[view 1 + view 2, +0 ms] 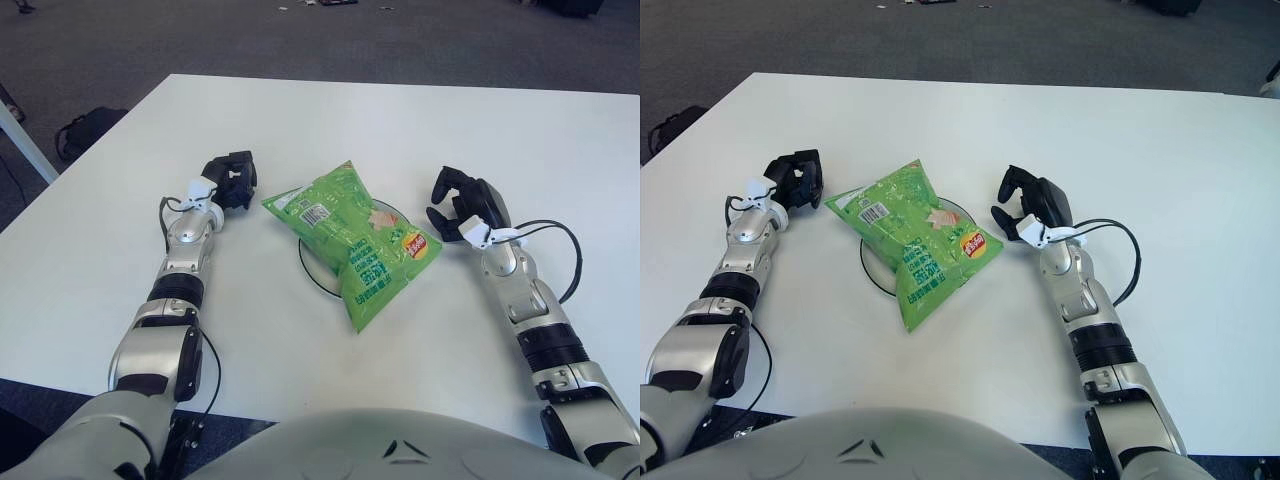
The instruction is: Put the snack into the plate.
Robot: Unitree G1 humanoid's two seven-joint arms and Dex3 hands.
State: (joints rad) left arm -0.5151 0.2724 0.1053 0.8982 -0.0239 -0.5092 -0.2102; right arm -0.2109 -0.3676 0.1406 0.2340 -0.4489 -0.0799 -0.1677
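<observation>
A green snack bag (pixel 350 236) lies across a white plate (pixel 312 268) at the table's middle, covering most of it; only the plate's left rim and a bit of its right rim show. My left hand (pixel 231 180) shows to the left of the bag, apart from it, with its fingers relaxed and nothing in them. On the other side, my right hand (pixel 455 203) sits just right of the bag's corner, fingers curled and empty.
The white table (pixel 400 130) stretches wide behind the plate. A black cable (pixel 568 245) loops beside my right forearm. Past the table's left edge there is dark floor with a black bag (pixel 85 128) on it.
</observation>
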